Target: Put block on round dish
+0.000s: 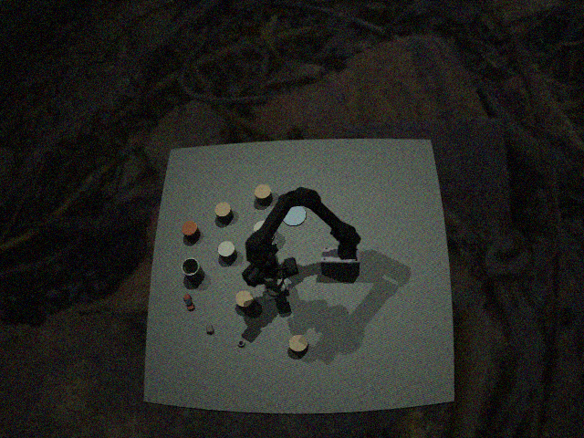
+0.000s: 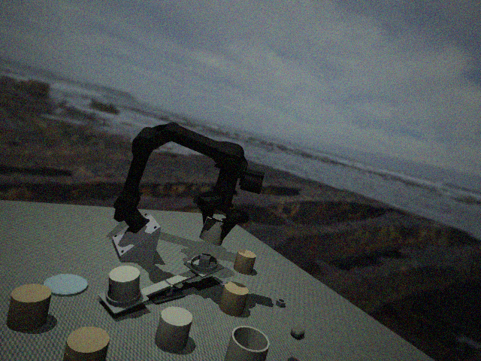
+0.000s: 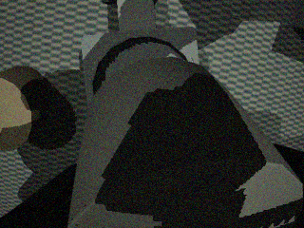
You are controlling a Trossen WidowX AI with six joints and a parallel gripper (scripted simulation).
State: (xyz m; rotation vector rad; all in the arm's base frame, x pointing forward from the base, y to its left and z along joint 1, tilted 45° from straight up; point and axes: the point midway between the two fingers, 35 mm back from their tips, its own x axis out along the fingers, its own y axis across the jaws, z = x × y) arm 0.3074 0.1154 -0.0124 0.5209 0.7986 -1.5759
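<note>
My gripper (image 2: 214, 229) (image 3: 168, 162) is shut on a grey-white cup (image 2: 212, 232) (image 3: 119, 95), held slightly tilted above the far end of the balance (image 2: 164, 285) (image 3: 138, 16). In the exterior view a small grey block (image 2: 204, 259) sits uncovered inside the ring on that end, below and apart from the cup. In the wrist view the held cup hides the block. The other cup (image 2: 124, 284) stands upright on the near end. The round pale blue dish (image 2: 65, 284) (image 1: 295, 215) lies flat beyond that cup, with nothing on it.
Wooden cylinders (image 1: 244, 298) (image 1: 297, 343) stand near the balance's far end; others (image 1: 262, 192) (image 1: 223, 209) stand on the dish side. A white cylinder (image 1: 226, 248) (image 2: 173, 330), a hollow cup (image 2: 246, 355) and an orange cylinder (image 1: 190, 228) stand further out. Small items (image 1: 210, 329) (image 1: 241, 344) lie nearby.
</note>
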